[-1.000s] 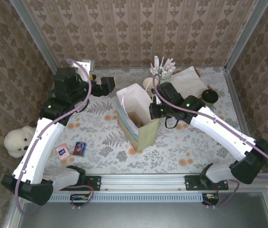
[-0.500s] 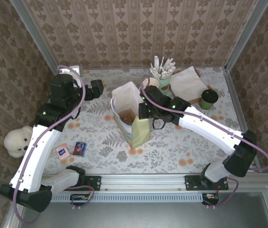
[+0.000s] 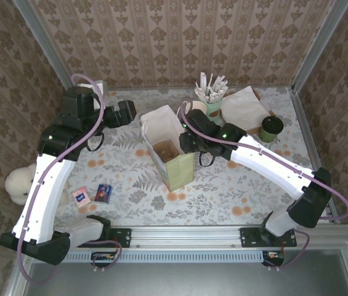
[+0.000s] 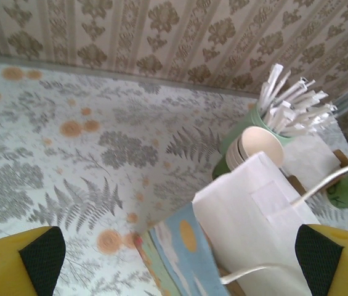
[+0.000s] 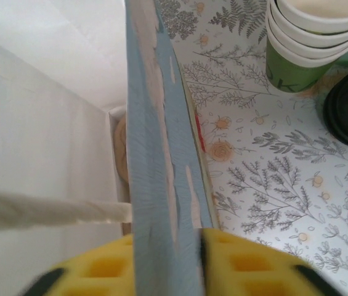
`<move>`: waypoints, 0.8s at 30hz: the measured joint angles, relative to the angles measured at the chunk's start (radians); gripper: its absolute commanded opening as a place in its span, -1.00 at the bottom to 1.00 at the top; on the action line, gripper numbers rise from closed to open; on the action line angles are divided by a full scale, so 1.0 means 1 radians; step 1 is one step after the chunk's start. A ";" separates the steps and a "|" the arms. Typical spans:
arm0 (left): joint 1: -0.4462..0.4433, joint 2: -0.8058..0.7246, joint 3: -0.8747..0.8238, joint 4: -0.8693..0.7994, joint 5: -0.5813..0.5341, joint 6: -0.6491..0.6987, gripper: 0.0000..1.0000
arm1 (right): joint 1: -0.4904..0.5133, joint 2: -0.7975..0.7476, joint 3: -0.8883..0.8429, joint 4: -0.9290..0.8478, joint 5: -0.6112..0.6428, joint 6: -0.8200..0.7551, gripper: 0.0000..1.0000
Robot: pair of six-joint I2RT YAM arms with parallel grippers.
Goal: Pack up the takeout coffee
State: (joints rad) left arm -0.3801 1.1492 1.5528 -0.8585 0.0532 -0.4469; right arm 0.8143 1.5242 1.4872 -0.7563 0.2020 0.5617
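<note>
A staged robot test booth. Wallpapered panels (image 3: 180, 43) fill the top between aluminium posts (image 3: 40, 37); a rail (image 3: 186, 236) spans the bottom.

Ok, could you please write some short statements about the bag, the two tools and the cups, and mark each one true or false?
1. The right tool clamps one wall of the paper bag. True.
2. The left tool is shut on the paper bag. False: its fingers are wide apart and hold nothing.
3. The paper bag lies flat on the table. False: it stands upright with its mouth open.
4. A brown tray is inside the paper bag. True.
5. The cup with the black lid is inside the paper bag. False: it stands on the table, to the right of the bag in the top view.
</note>
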 measured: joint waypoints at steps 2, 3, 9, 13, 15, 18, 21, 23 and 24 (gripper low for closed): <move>-0.010 0.000 0.000 -0.029 0.021 -0.026 1.00 | 0.000 0.007 0.016 -0.011 0.001 -0.010 -0.03; -0.021 0.000 0.000 -0.040 0.030 -0.036 1.00 | 0.000 0.011 0.024 -0.015 0.003 -0.013 0.02; -0.134 0.002 -0.002 -0.084 0.068 -0.066 1.00 | 0.000 0.045 0.097 -0.041 0.020 -0.057 0.28; -0.240 0.002 -0.013 -0.098 0.040 -0.065 0.98 | -0.011 0.056 0.116 -0.032 0.023 -0.090 0.18; -0.278 0.003 -0.020 -0.102 0.013 -0.062 0.79 | -0.022 0.056 0.116 -0.028 0.024 -0.110 -0.01; -0.295 0.008 -0.039 -0.107 -0.021 -0.063 0.40 | -0.031 0.058 0.117 -0.007 0.023 -0.154 -0.26; -0.295 0.013 -0.071 -0.110 -0.050 -0.061 0.29 | -0.037 0.061 0.121 0.020 0.016 -0.198 -0.37; -0.295 0.015 -0.089 -0.111 -0.059 -0.059 0.26 | -0.039 0.064 0.129 0.031 0.008 -0.220 -0.38; -0.295 0.016 -0.097 -0.111 -0.061 -0.058 0.27 | -0.040 0.067 0.136 0.035 0.007 -0.228 -0.34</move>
State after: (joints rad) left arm -0.6754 1.1656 1.4559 -0.9691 -0.0082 -0.5053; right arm 0.7746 1.5909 1.6230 -0.7208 0.2089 0.3340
